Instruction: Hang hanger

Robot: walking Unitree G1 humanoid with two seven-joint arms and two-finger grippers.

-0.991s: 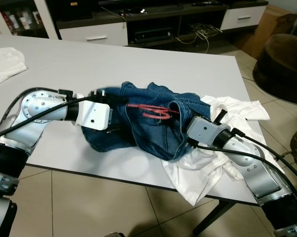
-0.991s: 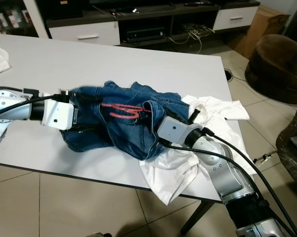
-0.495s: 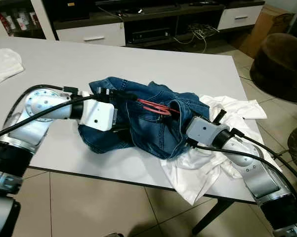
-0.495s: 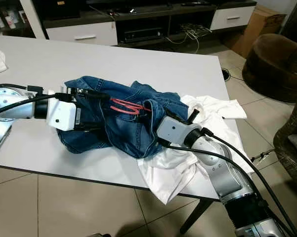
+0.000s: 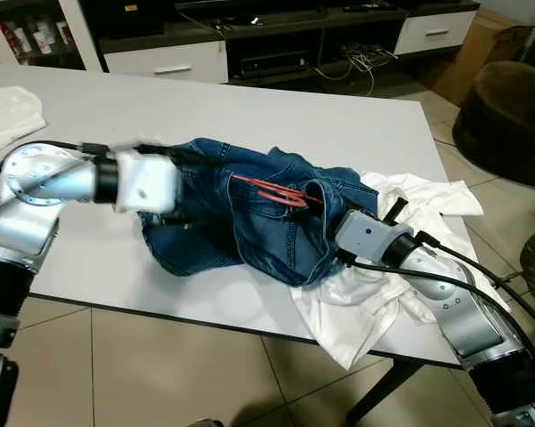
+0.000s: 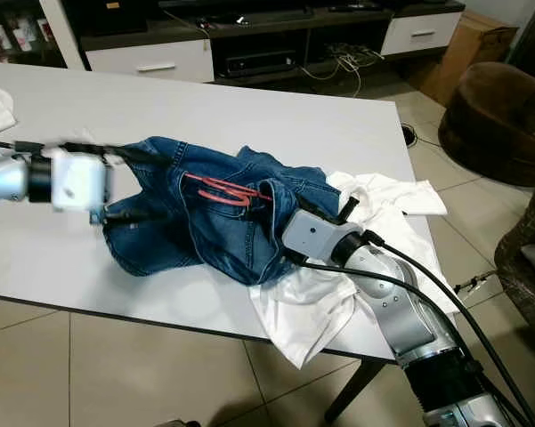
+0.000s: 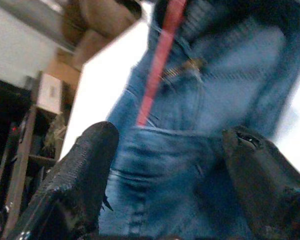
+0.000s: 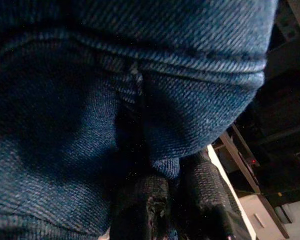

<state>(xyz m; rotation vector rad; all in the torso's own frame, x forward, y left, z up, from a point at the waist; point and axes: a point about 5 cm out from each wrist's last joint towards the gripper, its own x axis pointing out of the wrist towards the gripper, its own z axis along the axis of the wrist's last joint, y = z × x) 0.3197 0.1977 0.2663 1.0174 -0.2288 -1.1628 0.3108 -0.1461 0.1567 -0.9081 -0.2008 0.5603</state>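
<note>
White table [image 5: 249,107] carries a crumpled pair of blue jeans [image 5: 249,222] with a red hanger [image 5: 271,189] lying across the top folds, partly tucked under denim near the waistband. White garment [image 5: 409,200] is bunched beside and under the jeans at the table's right edge; another white cloth [image 5: 9,116] sits at the far left corner. TV cabinet [image 5: 249,36] and a brown pouf [image 5: 507,116] sit behind, well apart.

Right gripper [image 8: 164,200] is buried in the denim — wrist view shows its fingers pinched together on a jeans fold. Head views hide the fingertips under fabric.

Left gripper [image 7: 164,150] sits at the jeans' left edge, fingers spread apart with denim between them, gripping nothing. Its wrist body is motion-blurred in the head views, so contact with the cloth is hard to judge.

Versus half a second ago — left arm has pulled back toward the table's left side; hanger and the jeans' upper left part have shifted, right arm is unchanged.
</note>
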